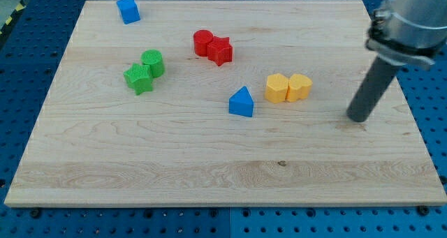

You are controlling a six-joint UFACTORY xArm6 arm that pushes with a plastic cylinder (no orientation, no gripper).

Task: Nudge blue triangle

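Note:
The blue triangle (242, 102) lies near the middle of the wooden board (209, 168). My tip (358, 118) rests on the board well to the view's right of the triangle, a little lower, with the two yellow blocks (288, 87) lying above the line between them. The tip touches no block. The dark rod rises from the tip toward the view's top right.
A blue cube (128, 10) sits at the view's top left. A red cylinder (202, 42) touches a red star-shaped block (221, 51). A green cylinder (153, 62) touches a green star-shaped block (140, 78). The board's right edge lies just past the tip.

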